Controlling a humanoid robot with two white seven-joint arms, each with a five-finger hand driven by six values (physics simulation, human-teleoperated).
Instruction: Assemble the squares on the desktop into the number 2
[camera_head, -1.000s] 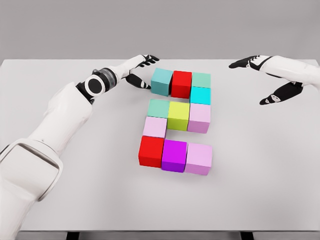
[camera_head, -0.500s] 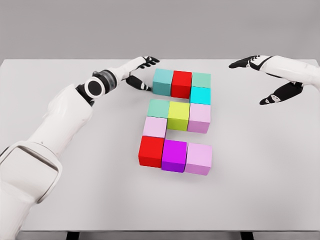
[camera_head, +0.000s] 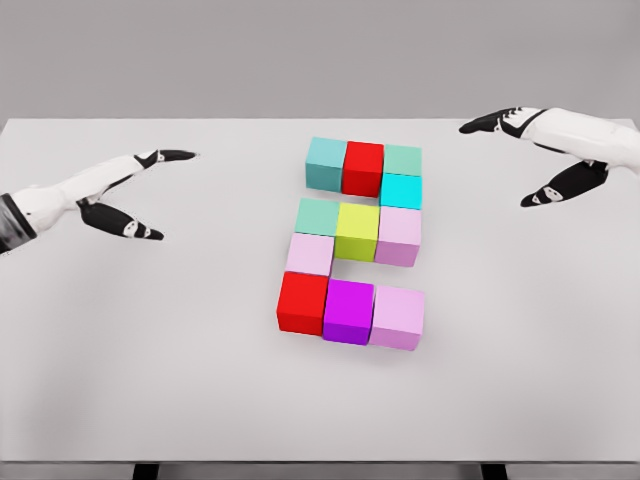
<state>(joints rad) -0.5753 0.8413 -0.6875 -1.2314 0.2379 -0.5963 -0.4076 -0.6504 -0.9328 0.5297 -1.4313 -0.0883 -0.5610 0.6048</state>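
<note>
Several coloured cubes lie together mid-table in the shape of a 2. The top row is a teal cube (camera_head: 325, 164), a red cube (camera_head: 363, 167) and a green cube (camera_head: 402, 160), with a cyan cube (camera_head: 400, 190) under the green one. Below come a green, a yellow (camera_head: 356, 231) and a pink cube (camera_head: 399, 235), then a pale pink cube (camera_head: 309, 254). The bottom row is red (camera_head: 302, 302), magenta (camera_head: 348, 311) and pink (camera_head: 398, 317). My left hand (camera_head: 150, 193) hovers open at the far left, well away from the cubes. My right hand (camera_head: 512, 160) hovers open at the far right.
The white table (camera_head: 180, 380) spreads around the cube figure, with its front edge along the bottom of the view and a grey wall behind.
My left arm has pulled back from beside the teal cube to the far left of the table. The cubes and the right hand have stayed put.
</note>
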